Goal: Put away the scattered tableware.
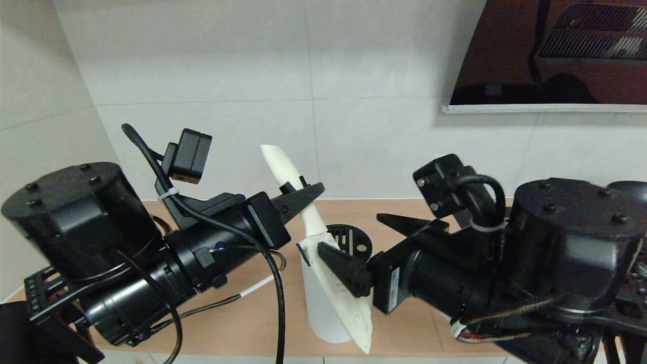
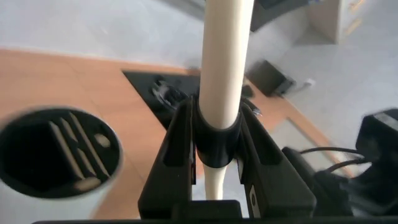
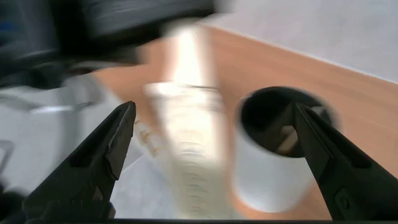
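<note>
Task is under way, nothing stowed yet: the left gripper (image 1: 303,197) has its fingers pinching the white knife (image 1: 351,308) by the handle, aloft near the slotted holder (image 1: 316,303) on the desk (image 1: 242,313), while the right gripper (image 1: 366,241) has its fingers spread beside the blade.

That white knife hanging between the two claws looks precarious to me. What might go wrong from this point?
1. The left gripper alone clamps the white knife by its handle, tilted, blade down; it might slip or twist.
2. The right gripper stands open around the blade; closing badly may knock the knife loose.
3. The white holder stands close behind the blade, near the front edge of the counter; a bump might topple it.
</note>
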Tool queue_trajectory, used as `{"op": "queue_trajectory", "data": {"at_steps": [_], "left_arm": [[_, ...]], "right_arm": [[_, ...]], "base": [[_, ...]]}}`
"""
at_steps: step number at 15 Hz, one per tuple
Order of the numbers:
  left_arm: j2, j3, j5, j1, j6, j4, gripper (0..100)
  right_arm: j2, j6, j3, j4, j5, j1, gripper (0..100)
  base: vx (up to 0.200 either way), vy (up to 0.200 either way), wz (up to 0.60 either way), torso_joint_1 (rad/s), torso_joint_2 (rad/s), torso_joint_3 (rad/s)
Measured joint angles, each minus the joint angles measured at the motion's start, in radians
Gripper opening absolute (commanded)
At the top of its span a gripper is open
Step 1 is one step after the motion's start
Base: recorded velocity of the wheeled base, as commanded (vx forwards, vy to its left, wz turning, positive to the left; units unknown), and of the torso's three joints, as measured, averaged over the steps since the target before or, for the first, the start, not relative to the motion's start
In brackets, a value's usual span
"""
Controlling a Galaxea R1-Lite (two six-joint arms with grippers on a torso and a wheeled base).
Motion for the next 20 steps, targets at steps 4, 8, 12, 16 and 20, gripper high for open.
{"op": "queue_trajectory", "data": {"at_steps": [4, 8, 12, 16, 20], "left_arm": [[-0.027, -0.128, 0.249, 0.001, 0.235, 0.126, 0], [-0.033, -0.239, 0.382, 0.006, 0.478, 0.176, 0], [0.027, -0.249, 0.535, 0.002, 0.547, 0.125, 0], [0.131, -0.278, 0.596, -0.003, 0.552, -0.050, 0], [0.220, -0.292, 0.604, -0.015, 0.544, -0.074, 0]], "right_arm": [[-0.119, -0.011, -0.027, 0.128, 0.027, -0.121, 100], [-0.194, -0.015, -0.046, 0.164, 0.089, -0.222, 100], [-0.191, -0.016, -0.042, 0.164, 0.089, -0.237, 100], [-0.185, -0.016, -0.039, 0.163, 0.089, -0.239, 100], [-0.184, -0.017, -0.038, 0.163, 0.089, -0.240, 100]], "base": [[0.000, 0.000, 0.00, 0.000, 0.00, 0.000], [0.000, 0.000, 0.00, 0.000, 0.00, 0.000], [0.000, 0.000, 0.00, 0.000, 0.00, 0.000], [0.000, 0.000, 0.00, 0.000, 0.00, 0.000], [0.000, 0.000, 0.00, 0.000, 0.00, 0.000]]}}
